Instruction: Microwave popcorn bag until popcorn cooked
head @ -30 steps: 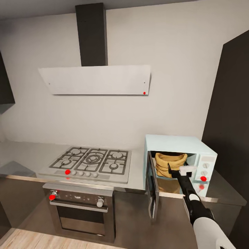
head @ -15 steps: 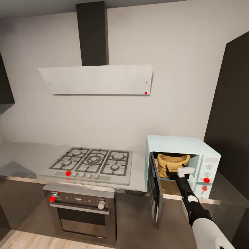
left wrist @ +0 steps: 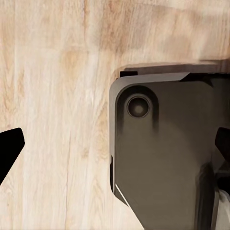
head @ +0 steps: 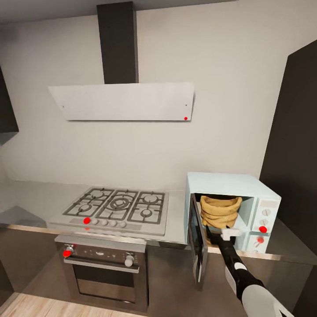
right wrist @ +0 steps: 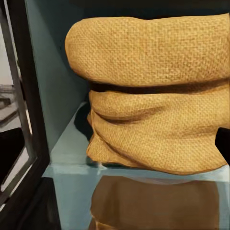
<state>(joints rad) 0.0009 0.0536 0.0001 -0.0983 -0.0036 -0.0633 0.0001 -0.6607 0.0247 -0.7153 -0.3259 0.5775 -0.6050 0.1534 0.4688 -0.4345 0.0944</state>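
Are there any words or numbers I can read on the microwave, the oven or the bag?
None can be read.
microwave: round knobs and red dots on its panel, no letters visible.
oven: tiny marks on its control strip, too blurred to read.
popcorn bag: plain woven tan cloth, no print.

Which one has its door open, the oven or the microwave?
The pale blue microwave on the counter: its door swings out, with the popcorn bag inside. The dark oven under the hob is shut.
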